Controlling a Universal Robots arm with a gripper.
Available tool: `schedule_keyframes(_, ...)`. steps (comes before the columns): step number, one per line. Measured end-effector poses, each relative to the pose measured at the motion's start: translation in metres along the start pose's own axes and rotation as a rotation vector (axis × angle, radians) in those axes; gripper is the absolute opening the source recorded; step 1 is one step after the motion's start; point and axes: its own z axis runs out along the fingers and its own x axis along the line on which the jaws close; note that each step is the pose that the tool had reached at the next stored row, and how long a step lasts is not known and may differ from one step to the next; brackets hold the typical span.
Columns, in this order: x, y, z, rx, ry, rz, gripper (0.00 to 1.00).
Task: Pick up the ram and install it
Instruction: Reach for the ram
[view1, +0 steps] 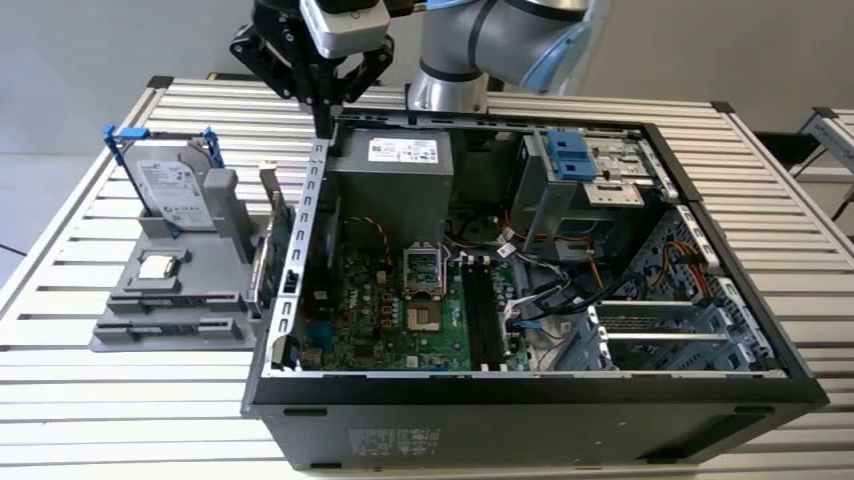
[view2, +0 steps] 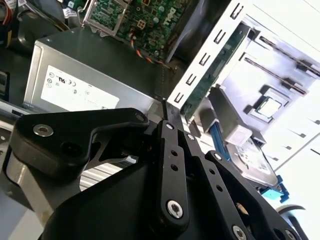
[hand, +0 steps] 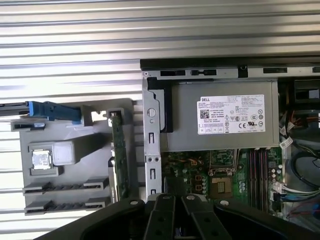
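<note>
Silver metal slats make up the counter (view1: 120, 420). On it sits a big black open computer case (view1: 534, 425) next to a grey plastic holder (view1: 140, 335). Sitting low in the long slots at the front of that holder is what I take for the ram (hand: 119, 155), long thin sticks, while the green circuit board standing on its edge just beside the case wall is the wider card. The black gripper (view1: 324, 125) hangs over the far end of that wall. Its two fingers are pressed together with nothing between them, and it is not touching the ram. I think the ram is light and stiff but easy to break, so it wants a gentle pinch on its flat sides near the top edge. A white sticker (hand: 231, 115) with tiny black print sits on the grey metal power box (hand: 185, 120). Another sticker is on the silver hard drive (view1: 174, 185).
</note>
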Motion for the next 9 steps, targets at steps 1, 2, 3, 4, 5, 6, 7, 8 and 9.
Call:
schedule_keyframes(1,0.0016,-0.0001,0.0000,0.0000,0.0000,-0.001,0.00)
schedule_keyframes(2,0.0032,-0.0002,-0.0001,0.0000,0.0002,-0.002,0.00)
schedule_keyframes(3,0.0048,-0.0003,-0.0001,-0.0001,0.0002,-0.003,0.00)
schedule_keyframes(4,0.0064,-0.0004,-0.0002,-0.0001,0.0003,-0.004,0.00)
schedule_keyframes(5,0.0080,-0.0004,-0.0002,-0.0001,0.0003,-0.006,0.00)
schedule_keyframes(6,0.0096,-0.0005,-0.0002,-0.0002,0.0003,-0.007,0.00)
schedule_keyframes(7,0.0128,-0.0007,-0.0003,-0.0001,0.0005,-0.009,0.00)
schedule_keyframes(8,0.0143,-0.0008,-0.0003,-0.0002,0.0005,-0.010,0.00)
schedule_keyframes(9,0.0174,-0.0010,-0.0004,-0.0002,0.0007,-0.013,0.00)
